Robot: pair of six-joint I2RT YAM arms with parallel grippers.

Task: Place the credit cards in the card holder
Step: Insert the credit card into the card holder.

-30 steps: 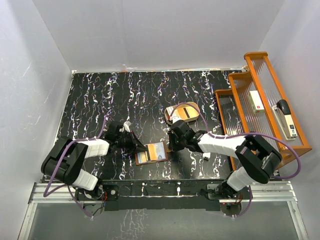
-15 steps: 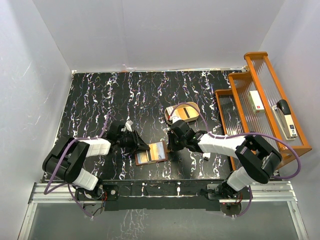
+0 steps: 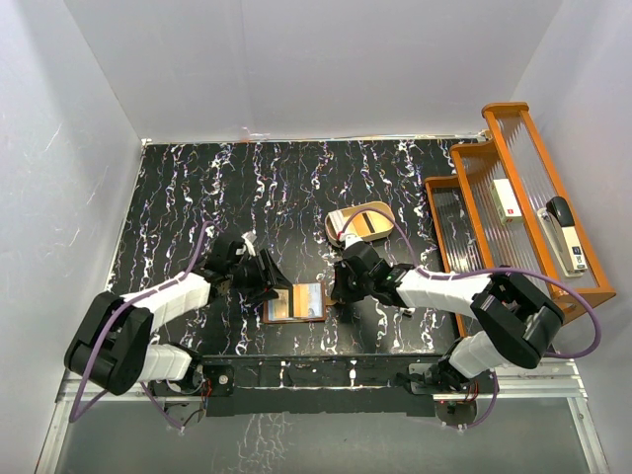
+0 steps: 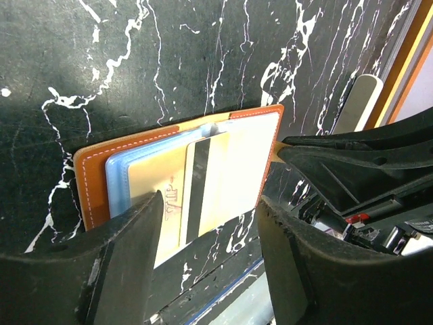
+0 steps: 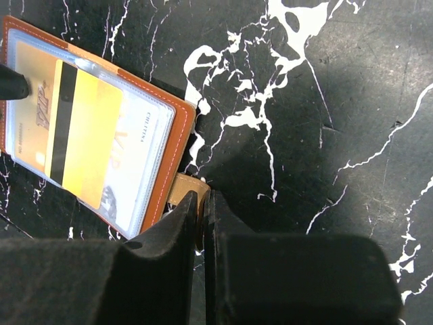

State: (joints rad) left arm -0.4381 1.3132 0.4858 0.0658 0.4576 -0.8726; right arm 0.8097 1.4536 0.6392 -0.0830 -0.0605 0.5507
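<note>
The card holder (image 3: 296, 302) lies open near the front middle of the table, brown with blue-grey lining (image 4: 118, 179). A yellow credit card (image 4: 172, 196) with a black stripe sits in its clear pocket (image 5: 74, 125), its end sticking out towards my right gripper. My left gripper is open, its fingers (image 4: 132, 250) either side of the card's end with nothing gripped. In the top view it (image 3: 276, 283) is at the holder's left edge. My right gripper (image 5: 204, 203) is shut on the holder's tan strap (image 5: 184, 186) at its right edge (image 3: 334, 288).
A tan oval tray (image 3: 361, 222) with flat items stands behind the right arm. An orange stepped rack (image 3: 513, 212) at the right holds a white box (image 3: 507, 197) and a stapler (image 3: 564, 233). White walls close in the black marbled table (image 3: 237, 188).
My left gripper has opened and let go of the card, which stays in the pocket. The card holder has turned squarer to the front edge. The right gripper keeps its hold.
</note>
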